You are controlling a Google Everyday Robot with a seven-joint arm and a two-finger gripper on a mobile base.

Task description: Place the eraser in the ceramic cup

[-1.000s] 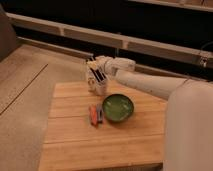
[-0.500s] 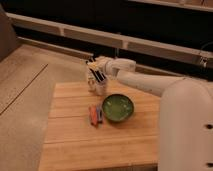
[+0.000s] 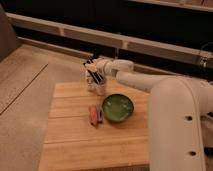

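Observation:
My gripper (image 3: pixel 93 70) is at the far left part of the wooden table (image 3: pixel 75 145), just above the small cream-white ceramic cup (image 3: pixel 101 89). It is opening around the eraser (image 3: pixel 94 77), a dark oblong block with thin pale stripes. The eraser hangs tilted, with its lower end at the cup's rim. I cannot tell whether that end is inside the cup. The arm (image 3: pixel 135 80) reaches in from the right.
A wide green bowl (image 3: pixel 118 107) sits right of the table's middle. An orange-red and grey oblong item (image 3: pixel 94 114) lies just left of it. A slim white bottle-like thing (image 3: pixel 90 85) stands against the cup's left side. The robot's white body (image 3: pixel 180 125) fills the right.
The gripper with the eraser has shifted slightly left and stays over the cup. The bowl, the orange-red item and the cup have not moved.

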